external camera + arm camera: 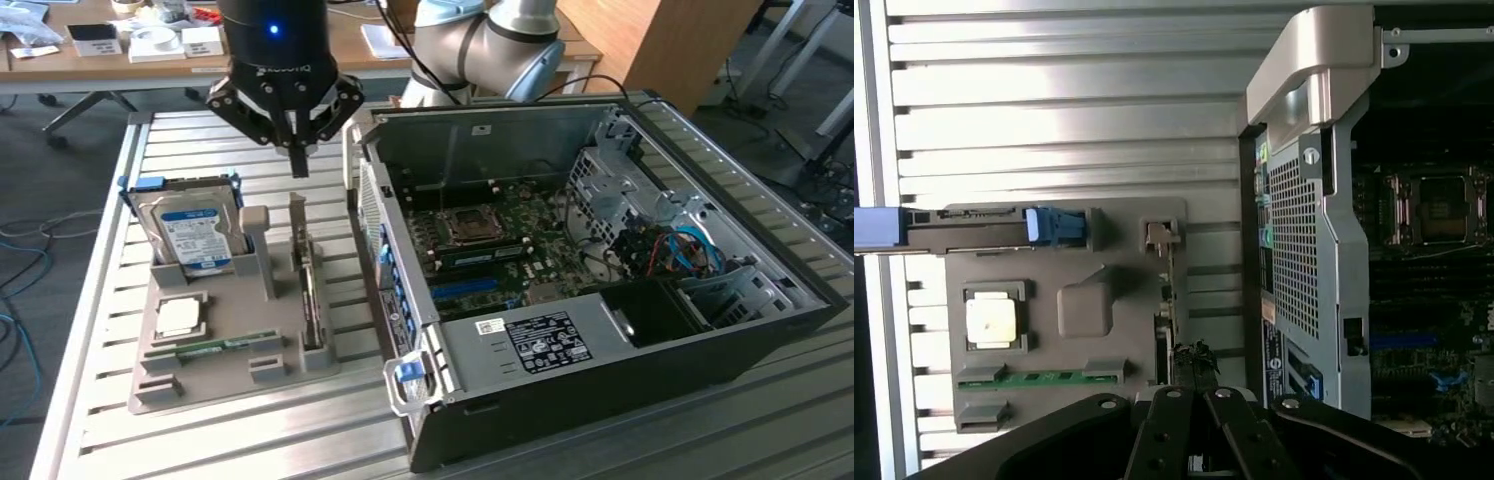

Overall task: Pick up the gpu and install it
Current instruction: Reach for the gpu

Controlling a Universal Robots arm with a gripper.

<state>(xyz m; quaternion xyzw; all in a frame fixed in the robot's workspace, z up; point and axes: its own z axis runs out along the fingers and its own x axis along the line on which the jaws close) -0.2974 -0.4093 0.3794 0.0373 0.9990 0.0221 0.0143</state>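
The gpu stands on edge in a slot of the grey holder, on the side nearest the computer case. In the wrist view the gpu appears as a thin dark strip along the holder. My gripper hangs above the far end of the holder, fingers pointing down and shut with nothing between them. It is well above the card and apart from it. In the wrist view the gripper sits over the card's line.
The holder also carries a blue-labelled hard drive, a CPU chip and a RAM stick. The open computer case lies to the exterior view's right, motherboard exposed. All rest on a slatted metal table.
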